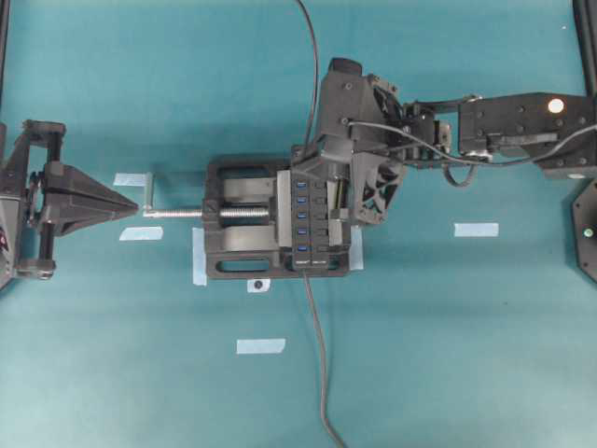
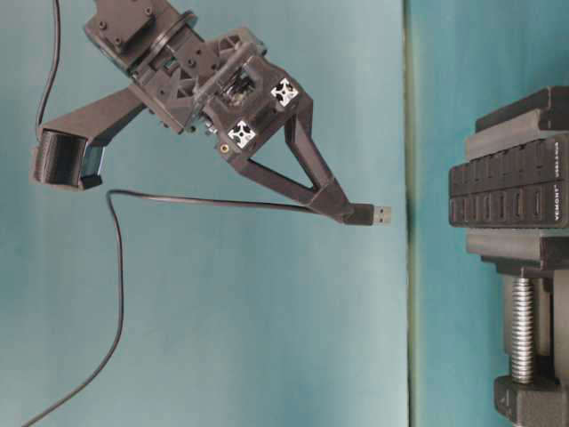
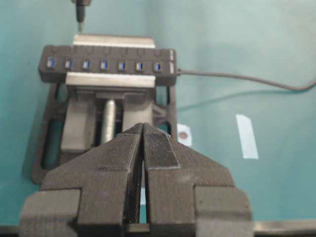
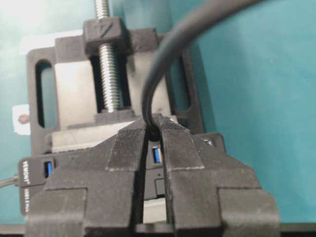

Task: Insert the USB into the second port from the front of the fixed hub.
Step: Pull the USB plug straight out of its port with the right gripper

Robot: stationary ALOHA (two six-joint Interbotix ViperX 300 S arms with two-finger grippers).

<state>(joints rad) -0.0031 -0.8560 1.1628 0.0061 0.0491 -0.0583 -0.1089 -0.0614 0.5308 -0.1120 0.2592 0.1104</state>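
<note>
The fixed hub [image 1: 312,224] is a narrow black strip with a row of blue ports, clamped in the vise. It also shows in the left wrist view [image 3: 108,64] and the table-level view [image 2: 511,191]. My right gripper [image 2: 336,205] is shut on the USB [image 2: 373,215], a small black plug with a silver tip. It holds the plug clear of the hub, over the hub's far end [image 3: 80,15]. In the right wrist view the fingers [image 4: 152,127] pinch the plug's cable end, and a blue port [image 4: 157,154] shows between them. My left gripper [image 1: 131,203] is shut and empty, left of the vise.
The black vise [image 1: 238,233] with a silver screw [image 1: 177,213] holds the hub. A grey cable [image 1: 322,373] runs from the hub's front end to the table's near edge. The USB's cable [image 1: 312,56] trails off the far edge. Several tape strips [image 1: 476,230] mark the mat.
</note>
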